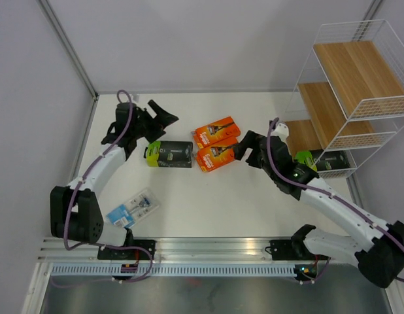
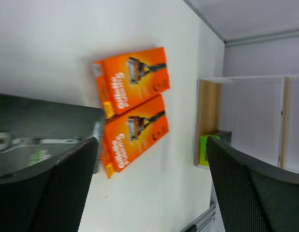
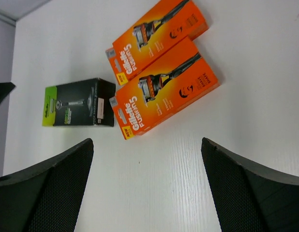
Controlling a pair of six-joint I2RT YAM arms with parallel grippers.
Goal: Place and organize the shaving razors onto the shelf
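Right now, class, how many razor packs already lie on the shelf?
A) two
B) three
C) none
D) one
D: only the black and green pack lies on the lowest tier of the shelf. The far orange pack, the near orange pack, the other black pack and the clear blister pack all lie on the table.

Two orange packs (image 1: pixel 217 156) are lying touching, a black pack (image 1: pixel 169 154) beside them, the blister (image 1: pixel 132 208) apart; a second black pack (image 1: pixel 329 160) is sitting on the shelf (image 1: pixel 352 72).
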